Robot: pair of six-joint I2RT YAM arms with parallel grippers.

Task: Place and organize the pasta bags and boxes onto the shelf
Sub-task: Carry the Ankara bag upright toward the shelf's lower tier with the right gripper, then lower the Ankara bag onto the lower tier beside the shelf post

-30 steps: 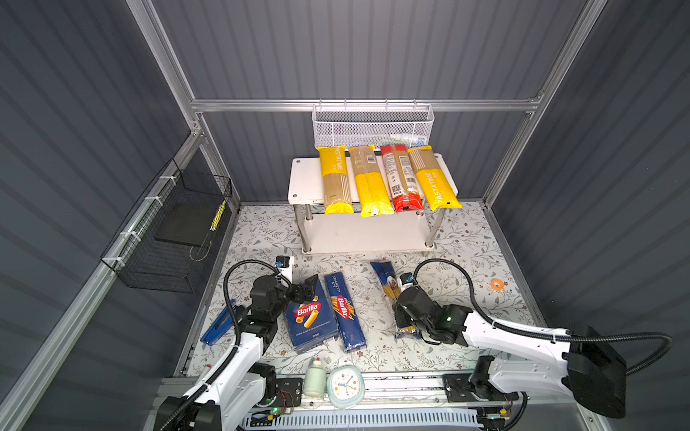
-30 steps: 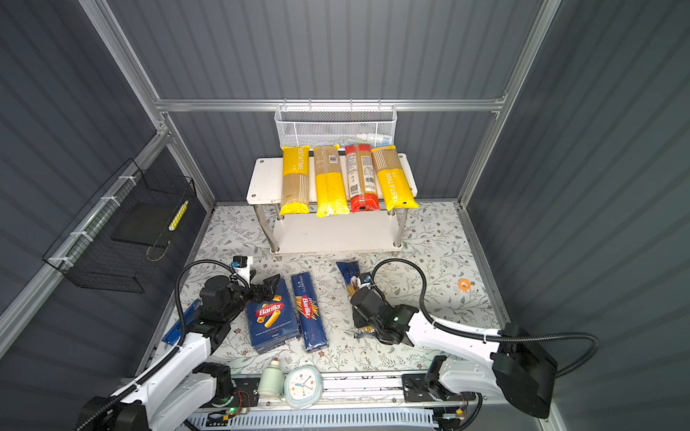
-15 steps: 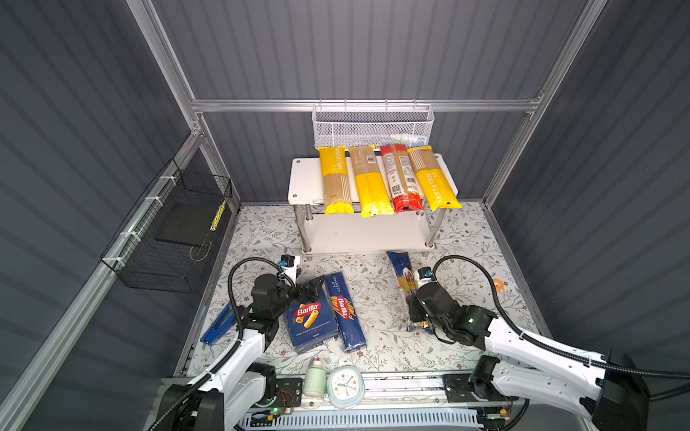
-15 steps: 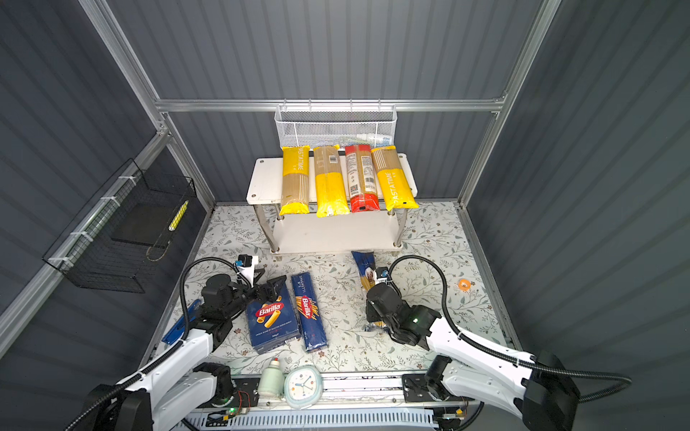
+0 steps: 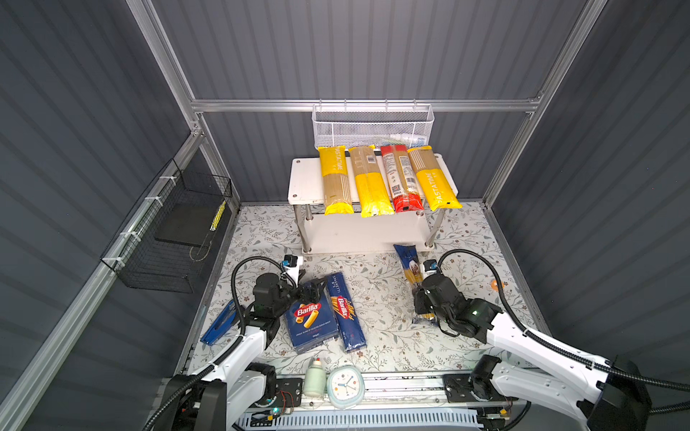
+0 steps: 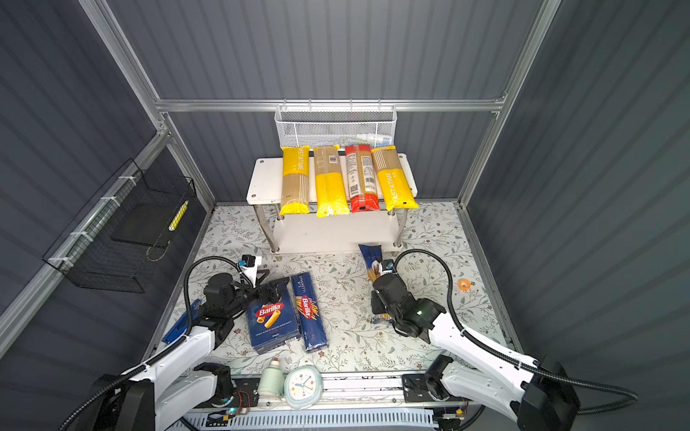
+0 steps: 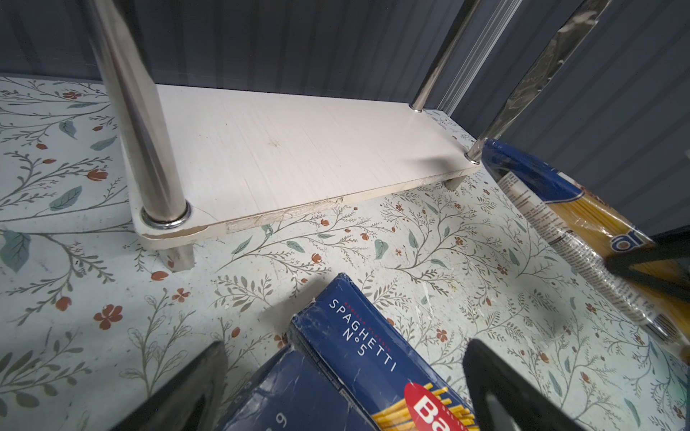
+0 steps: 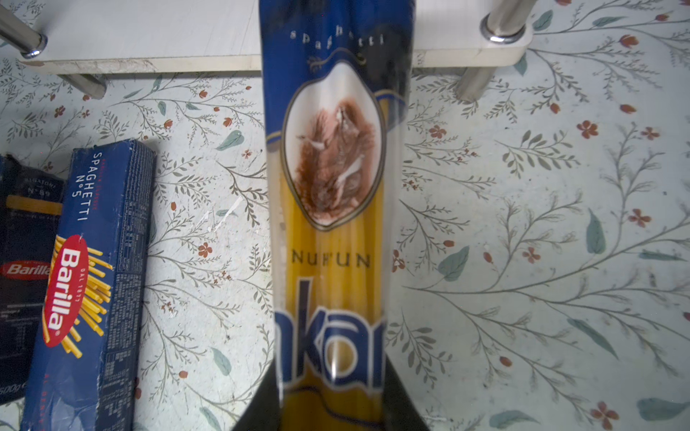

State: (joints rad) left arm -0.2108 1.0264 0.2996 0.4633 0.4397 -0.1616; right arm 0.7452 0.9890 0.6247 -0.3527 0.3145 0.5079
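Observation:
The white shelf (image 5: pixel 304 179) carries three yellow bags (image 5: pixel 336 179) and a red bag (image 5: pixel 401 179) on its top board. Its lower board (image 7: pixel 298 149) is bare. My right gripper (image 8: pixel 332 395) is shut on the blue "ankara" bag (image 8: pixel 332 186), which is lifted off the floor; the bag's far end (image 5: pixel 405 250) overlaps the lower board's front edge near the right leg. The wide Barilla box (image 5: pixel 310 321) and the narrow spaghetti box (image 5: pixel 345 313) lie side by side on the floor. My left gripper (image 7: pixel 345 350) hangs open over their far ends.
A white mesh basket (image 5: pixel 373 127) hangs on the back wall above the shelf. A black wire basket (image 5: pixel 175 231) is fixed to the left wall. A blue object (image 5: pixel 220 324) lies by the left wall, an orange disc (image 5: pixel 496 285) at the right. A clock (image 5: pixel 345 386) and small bottle (image 5: pixel 314 377) stand in front.
My right gripper has carried the blue bag to the right and toward the shelf, so its far end now reaches the lower board. The left gripper edged to the right over the boxes.

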